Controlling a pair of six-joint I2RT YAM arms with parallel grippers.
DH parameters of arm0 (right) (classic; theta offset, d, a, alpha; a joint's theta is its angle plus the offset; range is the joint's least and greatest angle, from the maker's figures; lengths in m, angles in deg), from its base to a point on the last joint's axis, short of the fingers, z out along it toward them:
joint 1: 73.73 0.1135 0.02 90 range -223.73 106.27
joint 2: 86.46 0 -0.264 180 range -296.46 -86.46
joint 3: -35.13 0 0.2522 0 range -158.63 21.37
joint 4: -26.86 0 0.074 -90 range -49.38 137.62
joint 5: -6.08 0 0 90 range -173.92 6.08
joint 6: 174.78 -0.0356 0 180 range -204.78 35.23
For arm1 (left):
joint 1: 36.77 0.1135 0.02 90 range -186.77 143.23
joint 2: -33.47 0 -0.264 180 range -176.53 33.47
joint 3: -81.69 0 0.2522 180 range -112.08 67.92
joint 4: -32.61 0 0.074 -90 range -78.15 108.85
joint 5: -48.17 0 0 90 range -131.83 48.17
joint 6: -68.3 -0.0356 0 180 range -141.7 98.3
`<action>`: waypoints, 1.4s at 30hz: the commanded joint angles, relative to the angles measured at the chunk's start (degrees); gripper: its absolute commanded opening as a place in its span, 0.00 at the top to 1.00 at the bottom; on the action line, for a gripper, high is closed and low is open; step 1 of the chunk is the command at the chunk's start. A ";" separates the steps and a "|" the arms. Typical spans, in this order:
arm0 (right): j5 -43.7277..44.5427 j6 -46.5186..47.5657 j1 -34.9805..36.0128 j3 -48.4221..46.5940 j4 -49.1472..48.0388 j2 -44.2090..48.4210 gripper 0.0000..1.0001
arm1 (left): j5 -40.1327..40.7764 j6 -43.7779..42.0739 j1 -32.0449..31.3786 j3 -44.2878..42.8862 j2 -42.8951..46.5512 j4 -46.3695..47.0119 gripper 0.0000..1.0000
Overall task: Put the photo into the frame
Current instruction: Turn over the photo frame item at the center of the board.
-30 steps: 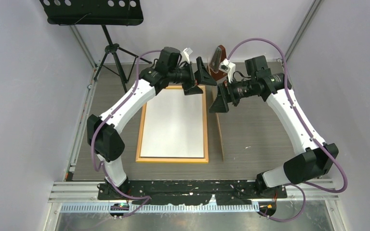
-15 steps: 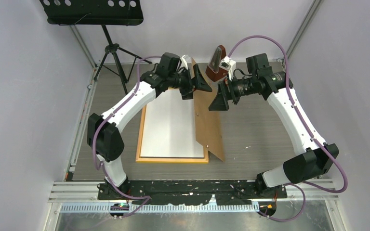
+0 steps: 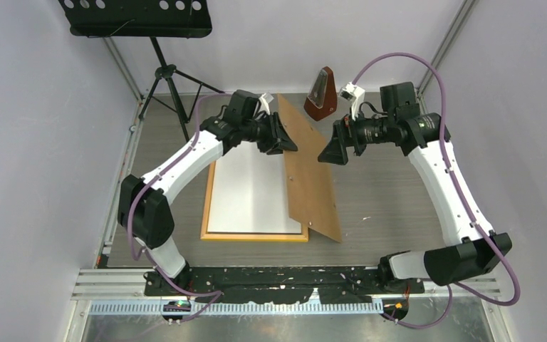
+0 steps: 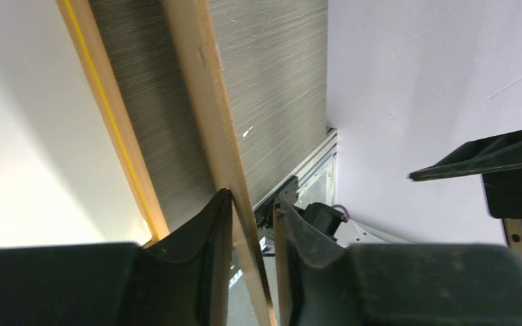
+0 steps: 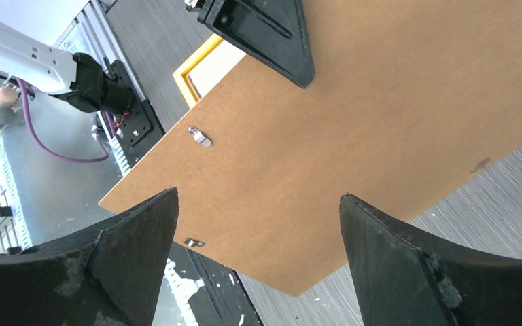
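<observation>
Frame [image 3: 255, 236] lies flat on the grey tabletop [image 3: 392, 206], left of centre, with a white sheet [image 3: 248, 187] filling it. Left pincer [image 3: 282, 138] is closing on the left edge of the brown backing board [image 3: 310, 178]. The board is tilted and covers the frame's right strip from above. Small metal clips [image 5: 200, 137] are on the board's face. Right pincer [image 3: 332, 150] is released, jaws wide, hanging just right of the board without touching it. Metronome [image 3: 322, 94] stands behind. Music stand [image 3: 137, 17] is far left.

Backing board [image 3: 312, 178] hides most of the frame's [image 3: 256, 236] right strip; left arm [image 3: 185, 153] covers its far strip.
</observation>
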 commanded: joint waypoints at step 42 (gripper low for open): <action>-0.39 -0.43 -10.33 16.22 -6.20 16.13 0.07 | -35.73 -23.55 37.80 16.27 15.21 -4.99 1.00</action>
